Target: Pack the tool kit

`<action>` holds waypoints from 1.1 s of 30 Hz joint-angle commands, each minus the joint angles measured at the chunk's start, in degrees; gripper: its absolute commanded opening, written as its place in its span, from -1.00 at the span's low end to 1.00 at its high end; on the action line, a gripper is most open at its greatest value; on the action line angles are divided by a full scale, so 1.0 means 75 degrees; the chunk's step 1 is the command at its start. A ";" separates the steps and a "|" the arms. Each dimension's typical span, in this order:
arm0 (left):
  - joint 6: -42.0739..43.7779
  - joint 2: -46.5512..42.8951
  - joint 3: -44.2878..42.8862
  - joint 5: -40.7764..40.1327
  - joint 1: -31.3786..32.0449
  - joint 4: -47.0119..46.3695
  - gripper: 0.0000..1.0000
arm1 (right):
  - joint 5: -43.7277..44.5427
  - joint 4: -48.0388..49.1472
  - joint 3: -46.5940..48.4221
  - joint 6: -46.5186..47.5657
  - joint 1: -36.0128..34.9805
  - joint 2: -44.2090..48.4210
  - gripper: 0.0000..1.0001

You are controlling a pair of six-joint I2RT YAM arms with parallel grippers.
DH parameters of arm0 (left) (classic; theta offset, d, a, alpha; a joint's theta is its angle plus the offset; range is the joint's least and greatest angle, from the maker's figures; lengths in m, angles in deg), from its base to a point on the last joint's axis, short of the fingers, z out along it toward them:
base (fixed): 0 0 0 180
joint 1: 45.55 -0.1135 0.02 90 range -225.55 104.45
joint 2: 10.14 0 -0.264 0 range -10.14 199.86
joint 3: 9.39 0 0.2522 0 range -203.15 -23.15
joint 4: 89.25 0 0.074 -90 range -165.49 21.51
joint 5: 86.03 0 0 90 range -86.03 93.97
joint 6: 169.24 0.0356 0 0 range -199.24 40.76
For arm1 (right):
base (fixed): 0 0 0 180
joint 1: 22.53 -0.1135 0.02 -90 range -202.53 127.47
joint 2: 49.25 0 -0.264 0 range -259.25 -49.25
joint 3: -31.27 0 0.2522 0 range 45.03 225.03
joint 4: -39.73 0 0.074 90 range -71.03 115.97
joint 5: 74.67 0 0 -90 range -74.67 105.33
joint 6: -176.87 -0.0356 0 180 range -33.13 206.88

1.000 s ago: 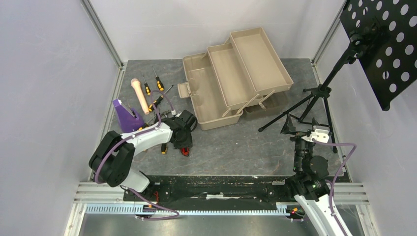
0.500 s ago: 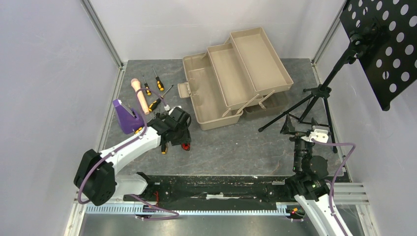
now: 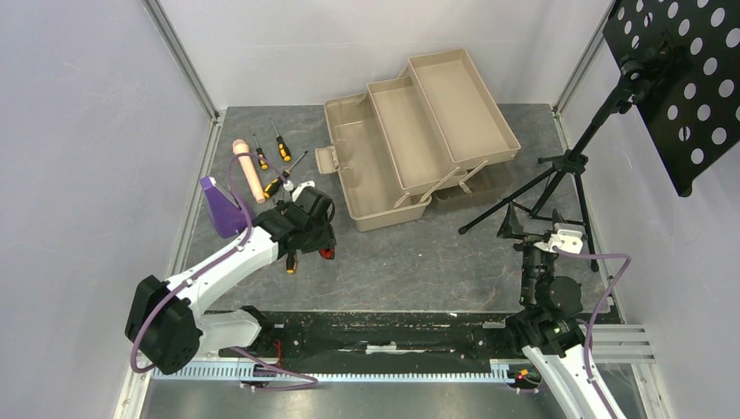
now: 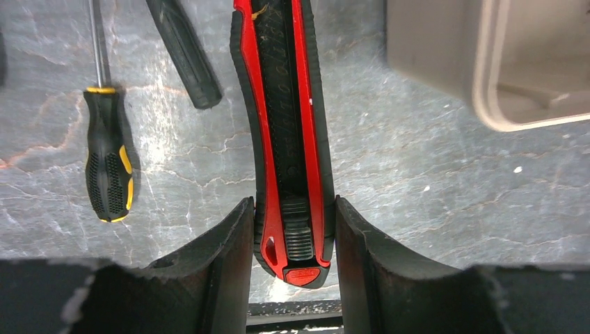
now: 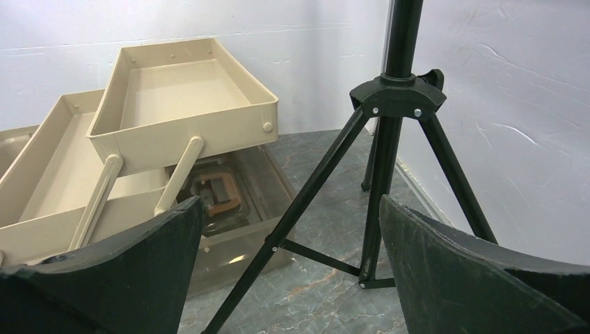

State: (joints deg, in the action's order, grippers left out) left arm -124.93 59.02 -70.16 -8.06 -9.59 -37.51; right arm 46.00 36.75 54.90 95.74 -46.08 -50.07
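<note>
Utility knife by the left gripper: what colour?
Utility knife: red and black; left wrist view shows it best.

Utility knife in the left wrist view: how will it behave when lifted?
Probably rigid: the utility knife is a straight, hard-looking body. Flat sides suggest it won't roll. The left end effector grips its butt end, so the long front may droop.

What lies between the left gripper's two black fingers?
A red-and-black utility knife, its rear end touching both fingers of the left gripper (left wrist view).

Bare table [image 3: 419,262] before the toolbox [image 3: 384,166], tripod [image 3: 567,161] legs just ahead of right gripper [image 5: 289,202], screwdrivers [image 3: 283,148] crowding the left side
</note>
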 commanded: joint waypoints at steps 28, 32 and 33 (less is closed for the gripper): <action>0.0084 0.5605 -0.6072 0.0864 -0.0423 -0.1237 -0.95 | 0.0106 0.0233 -0.0046 0.0107 -0.0151 0.0495 0.96; -0.0008 0.6238 -0.6260 0.0889 -0.0463 -0.1300 -0.89 | 0.0107 0.0237 -0.0060 0.0108 -0.0163 0.0508 0.96; -0.0007 0.6402 -0.6313 0.0889 -0.0481 -0.1327 -0.86 | 0.0112 0.0239 -0.0055 0.0108 -0.0162 0.0508 0.96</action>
State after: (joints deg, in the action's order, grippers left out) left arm -122.66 103.92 -113.81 -2.49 -12.78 -45.42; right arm 46.18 36.73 54.79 95.78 -46.80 -50.03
